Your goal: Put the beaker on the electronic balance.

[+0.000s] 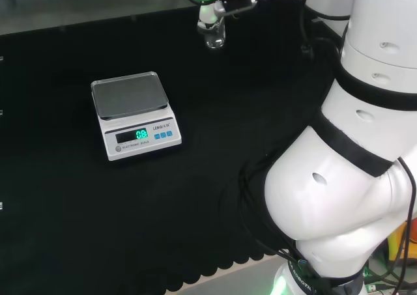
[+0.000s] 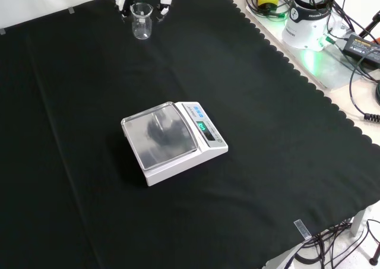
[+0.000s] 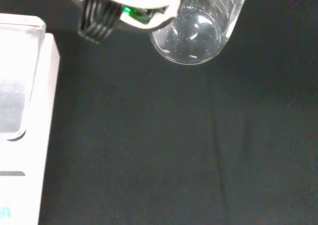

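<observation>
A small clear glass beaker (image 2: 141,22) is held well above the black cloth at the far end of the front view, and the head view shows the beaker (image 1: 213,36) near the cloth's far edge. The hand (image 2: 161,0) hangs right over it. Its white fingertips (image 2: 122,2) grip the glass on either side of the rim. In the wrist view the beaker (image 3: 195,36) lies close under the palm. The white electronic balance (image 2: 178,139) with its steel pan sits mid-cloth, its display lit, nothing on the pan (image 1: 128,94).
The arm's big white links (image 1: 365,152) take up the right of the head view. The arm's base (image 2: 309,19), cables and a power brick lie beyond the cloth's scalloped edge at the front view's upper right. Bare black cloth lies between beaker and balance.
</observation>
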